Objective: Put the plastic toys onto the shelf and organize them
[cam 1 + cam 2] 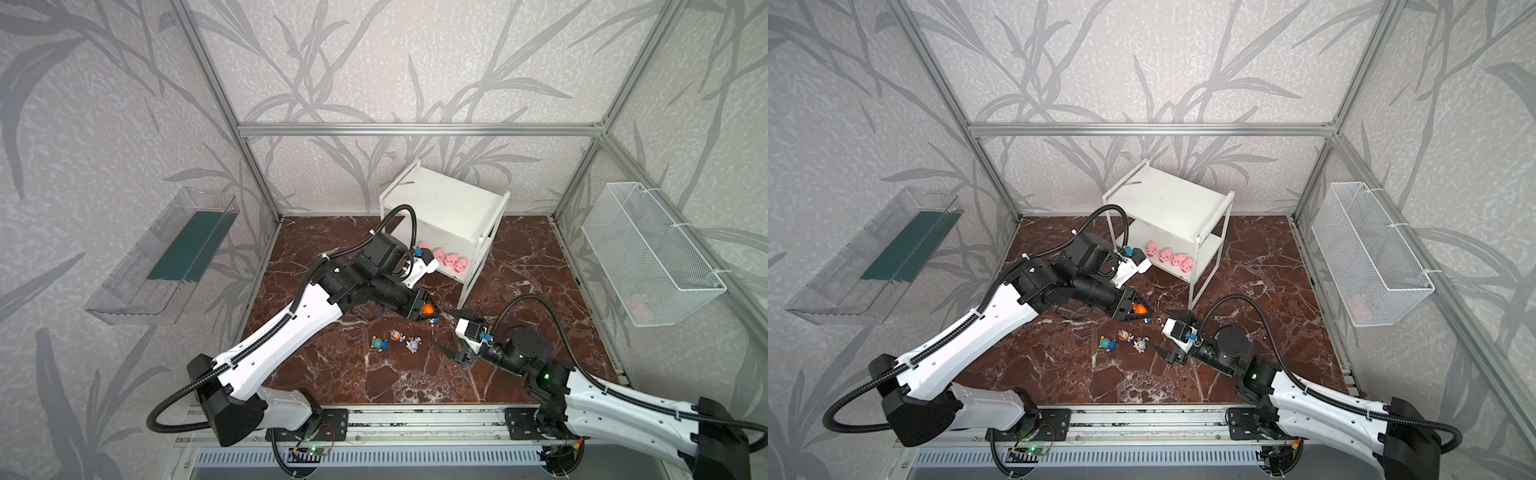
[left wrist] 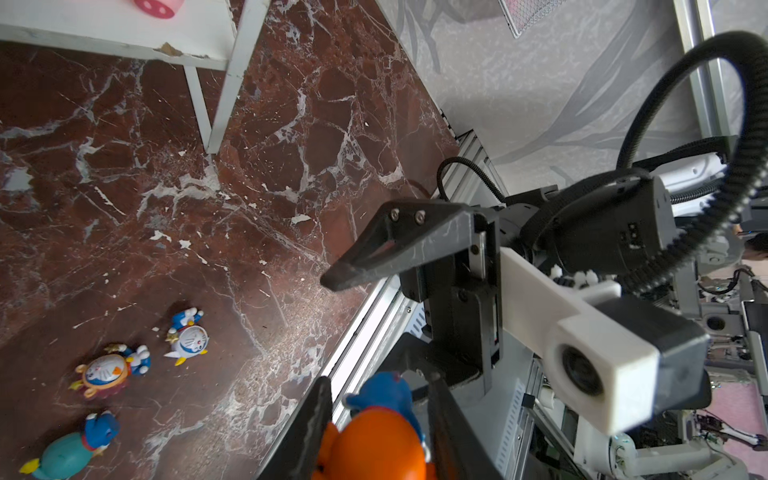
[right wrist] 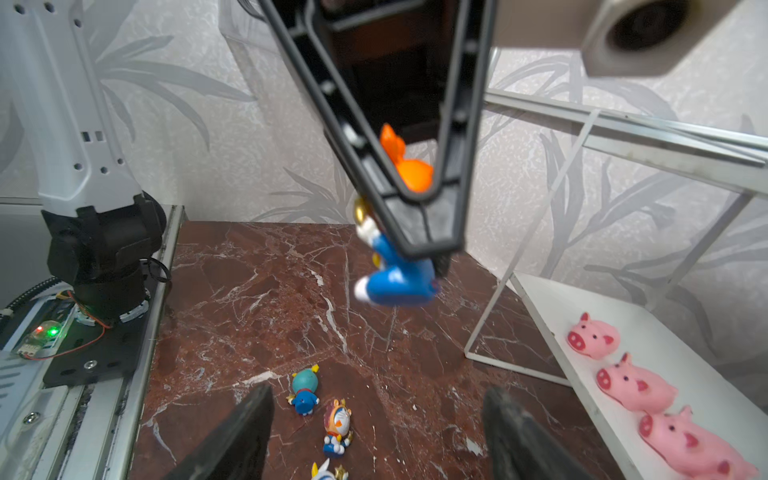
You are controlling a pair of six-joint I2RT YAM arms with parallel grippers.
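Where the marble table point(image 1: 374, 386) lies nearest you, three toys lie flat in a loose cluster: the teal figurine point(image 1: 378, 343), the brown figurine point(image 1: 397, 335) and the white-gold figurine point(image 1: 413, 344). The right wrist view cuts the last one to a sliver.

Just to the right of them, your right gripper point(image 1: 444, 328) hovers with its jaws spread wide, gripping nothing. Facing it, your left gripper point(image 1: 430, 310) pinches the orange figurine point(image 1: 427, 309) clear of the table. Both top views show mostly its orange head, while the right wrist view shows its blue body hanging below the fingertips.

Farthest back stands the shelf point(image 1: 449, 199), with the pink pigs point(image 1: 1166, 254) in a row on its lower board. The top views show four of them, the right wrist view only three.
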